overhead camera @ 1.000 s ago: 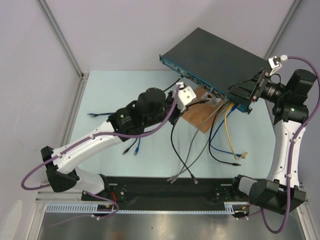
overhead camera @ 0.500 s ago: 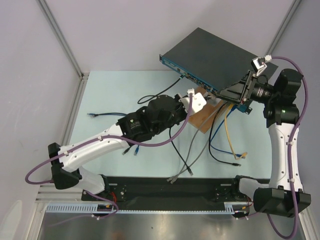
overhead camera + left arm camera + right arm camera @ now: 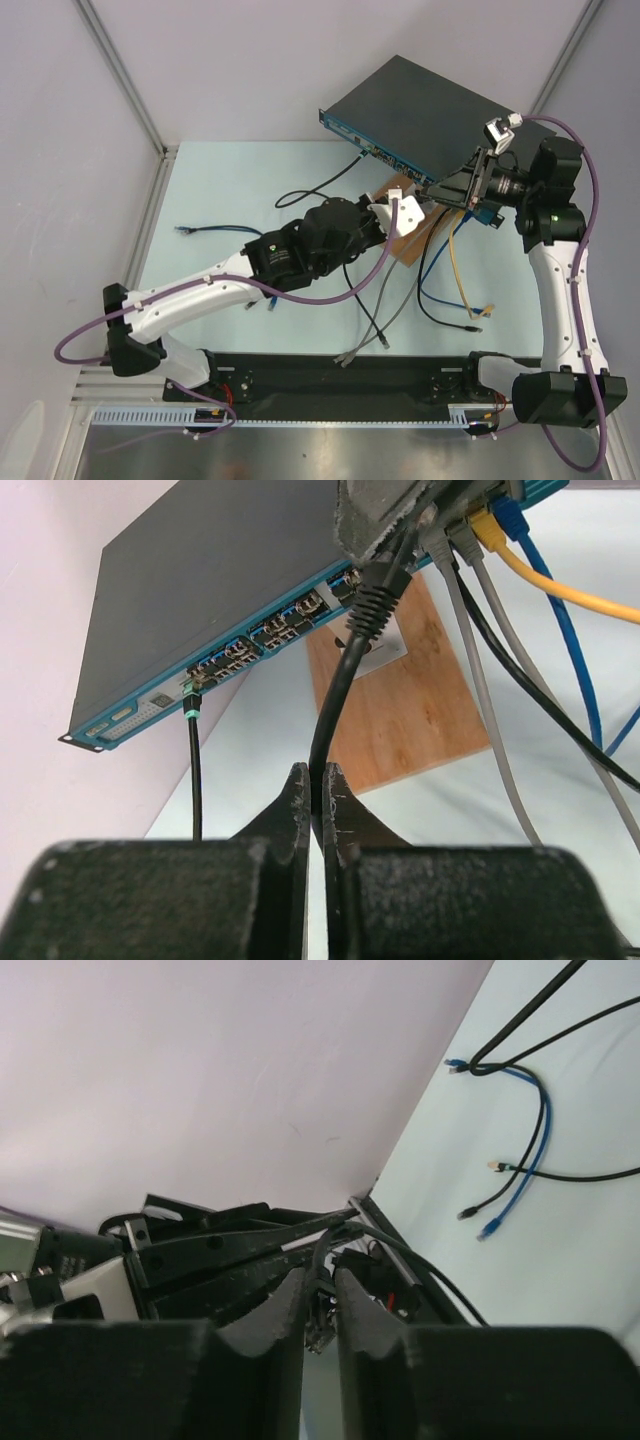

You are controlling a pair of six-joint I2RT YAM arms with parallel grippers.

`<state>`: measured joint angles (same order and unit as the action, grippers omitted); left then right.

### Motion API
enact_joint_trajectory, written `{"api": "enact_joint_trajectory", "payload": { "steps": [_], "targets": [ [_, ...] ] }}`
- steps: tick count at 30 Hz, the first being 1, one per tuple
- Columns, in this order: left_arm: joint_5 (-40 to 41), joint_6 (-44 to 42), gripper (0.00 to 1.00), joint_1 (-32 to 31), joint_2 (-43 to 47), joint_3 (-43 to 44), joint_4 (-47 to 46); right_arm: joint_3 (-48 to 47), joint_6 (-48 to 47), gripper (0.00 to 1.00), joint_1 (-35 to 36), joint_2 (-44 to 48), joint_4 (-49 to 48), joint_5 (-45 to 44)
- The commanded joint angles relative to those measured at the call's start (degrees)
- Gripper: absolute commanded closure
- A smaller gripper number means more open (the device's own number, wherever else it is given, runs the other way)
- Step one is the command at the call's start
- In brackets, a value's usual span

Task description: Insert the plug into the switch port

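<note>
The switch (image 3: 420,110) is a flat black box at the back right, its blue front face (image 3: 262,638) lined with small sockets. My left gripper (image 3: 408,213) sits in front of that face, shut on a thin black cable (image 3: 330,705). The cable rises to the plug (image 3: 378,585), which hangs just in front of the sockets. My right gripper (image 3: 447,190) has come in from the right, its fingers (image 3: 385,515) pinching the plug (image 3: 321,1328) from both sides. In the left wrist view the plug's tip is hidden behind those fingers.
A brown wooden board (image 3: 405,705) lies under the switch's front. Grey, yellow and blue cables (image 3: 500,525) are plugged in at the right end and trail across the table (image 3: 455,280). Another black cable (image 3: 194,770) sits in a left socket. Loose cables (image 3: 215,228) lie further left.
My right gripper slid left along the switch's front and closed on the plug. My left arm carried the cable to the right, toward the switch.
</note>
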<state>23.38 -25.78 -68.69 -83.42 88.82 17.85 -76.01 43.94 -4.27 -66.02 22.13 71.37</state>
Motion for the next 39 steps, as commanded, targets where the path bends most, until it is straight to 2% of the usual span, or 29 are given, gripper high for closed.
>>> {"api": "enact_joint_trajectory", "payload": {
  "steps": [1, 3, 5, 6, 7, 9, 12, 13, 15, 17, 23, 30, 39],
  "targets": [
    [1.23, -1.29, 0.99, -0.48, -0.34, 0.48, -2.82, -0.19, 0.09, 0.84, 0.58, 0.1, -1.12, 0.17],
    [0.71, -1.03, 1.0, -0.4, -0.34, 0.74, -2.9, -0.28, 0.0, 1.0, 0.58, -0.07, -1.39, 0.69],
    [-1.91, 0.55, 0.98, -0.31, 0.44, 0.92, -2.47, -0.28, 0.09, 1.0, 0.58, -0.25, -2.26, 1.66],
    [-3.32, 1.08, 0.95, -0.05, 1.06, 0.4, -2.64, -0.28, 0.0, 1.0, 0.58, -0.34, -2.44, 2.01],
    [-4.47, 2.21, 0.87, -0.05, 1.76, -0.22, -3.16, -0.28, 0.0, 1.0, 0.58, -0.34, -2.7, 2.36],
    [-9.72, 3.45, 0.84, 0.92, 4.3, -1.97, -4.66, -0.19, -0.17, 1.0, 0.58, -0.6, -3.58, 3.33],
    [-16.75, 8.88, 0.67, 3.29, 6.76, -2.68, -5.45, -0.28, 0.26, 1.0, 0.58, -1.04, -5.6, 4.56],
    [-19.66, 10.3, 0.53, 4.25, 7.39, -2.94, -5.8, -0.37, 0.7, 1.0, 0.58, -1.13, -6.13, 4.91],
    [-25.02, 12.94, 0.47, 7.59, 8.7, -4.52, -8.26, -0.37, 1.66, 1.0, 0.49, -1.39, -7.88, 6.14],
    [-32.06, 14.79, 0.47, 9.87, 10.37, -6.28, -11.93, -0.2, 2.63, 1.0, 0.49, -1.39, -10.34, 7.19],
    [-39.53, 13.39, 0.49, 10.41, 12.93, -11.82, -17.58, -0.11, 4.39, 1.0, 0.58, -1.48, -13.6, 9.48],
    [-43.06, 11.37, 0.51, 10.41, 12.67, -14.81, -26.27, 0.07, 5.71, 1.0, 1.02, -1.22, -14.75, 10.8],
    [-43.59, 10.05, 0.6, 10.41, 10.21, -14.2, -29.54, 0.42, 5.8, 1.0, 2.25, -0.43, -14.84, 11.24]
  ]
}}
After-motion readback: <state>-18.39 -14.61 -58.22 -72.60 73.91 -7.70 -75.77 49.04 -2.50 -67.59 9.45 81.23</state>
